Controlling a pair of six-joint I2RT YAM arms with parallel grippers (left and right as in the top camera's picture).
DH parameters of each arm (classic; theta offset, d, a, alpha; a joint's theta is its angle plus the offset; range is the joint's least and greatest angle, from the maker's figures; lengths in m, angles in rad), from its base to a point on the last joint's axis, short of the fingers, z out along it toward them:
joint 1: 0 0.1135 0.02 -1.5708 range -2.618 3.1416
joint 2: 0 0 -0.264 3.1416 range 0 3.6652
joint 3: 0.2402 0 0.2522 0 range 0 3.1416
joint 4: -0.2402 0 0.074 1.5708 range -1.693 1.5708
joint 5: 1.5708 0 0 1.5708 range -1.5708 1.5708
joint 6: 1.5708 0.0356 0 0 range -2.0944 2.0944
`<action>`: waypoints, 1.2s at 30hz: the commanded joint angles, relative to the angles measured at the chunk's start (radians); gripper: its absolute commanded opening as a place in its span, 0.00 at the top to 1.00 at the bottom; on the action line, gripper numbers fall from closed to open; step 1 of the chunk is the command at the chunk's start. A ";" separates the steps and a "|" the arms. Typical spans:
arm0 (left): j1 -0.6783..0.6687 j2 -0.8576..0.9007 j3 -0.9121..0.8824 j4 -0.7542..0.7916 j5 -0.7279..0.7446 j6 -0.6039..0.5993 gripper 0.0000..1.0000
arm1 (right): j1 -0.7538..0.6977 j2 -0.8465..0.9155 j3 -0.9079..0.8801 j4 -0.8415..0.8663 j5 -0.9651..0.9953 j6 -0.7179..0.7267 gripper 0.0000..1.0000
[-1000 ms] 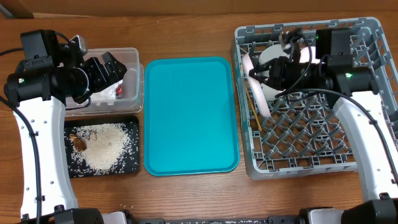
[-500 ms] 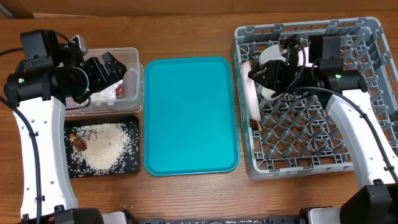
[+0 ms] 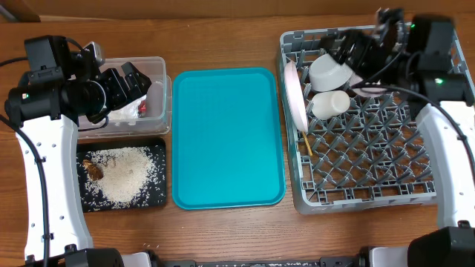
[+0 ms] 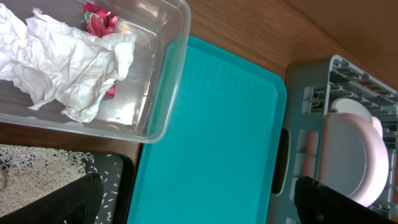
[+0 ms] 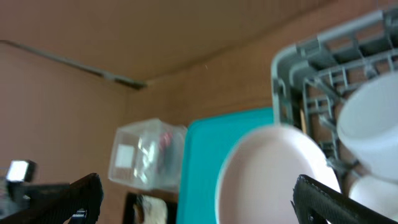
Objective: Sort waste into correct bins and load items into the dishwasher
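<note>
The pale pink plate [image 3: 294,95] [image 5: 267,174] stands on edge at the left side of the grey dish rack [image 3: 371,178]. Beside it lie a pale bowl [image 3: 329,72] and a small white cup [image 3: 330,104]. A chopstick [image 3: 305,141] lies along the rack's left wall. My right gripper [image 3: 364,48] [image 5: 199,205] hangs open above the rack's back, holding nothing. My left gripper [image 3: 130,81] [image 4: 202,208] is open over the clear tub [image 4: 168,81], which holds the white napkin [image 4: 68,59] and red wrapper [image 4: 96,18]. Rice and brown scraps [image 3: 94,169] lie in the black tray [image 3: 157,196].
The large teal tray [image 3: 226,137] lies between the bins and the rack. Wooden tabletop shows along the front edge and around the trays. The rack's right and front parts hold only upright pegs.
My right gripper opened, let go of the pink plate, and pulled up and back to the right. The plate now stands in the rack. The left arm has not moved.
</note>
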State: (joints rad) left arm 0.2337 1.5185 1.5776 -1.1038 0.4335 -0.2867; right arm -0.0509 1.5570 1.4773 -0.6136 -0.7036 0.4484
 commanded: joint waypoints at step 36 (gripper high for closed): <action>0.000 -0.009 0.022 0.000 0.004 -0.009 0.00 | 0.304 -0.871 -0.222 0.029 0.480 -0.581 0.00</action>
State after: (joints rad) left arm 0.2337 1.5185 1.5780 -1.1042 0.4335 -0.2867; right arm 0.2432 0.7868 1.3907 -0.5716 -0.3771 -0.0536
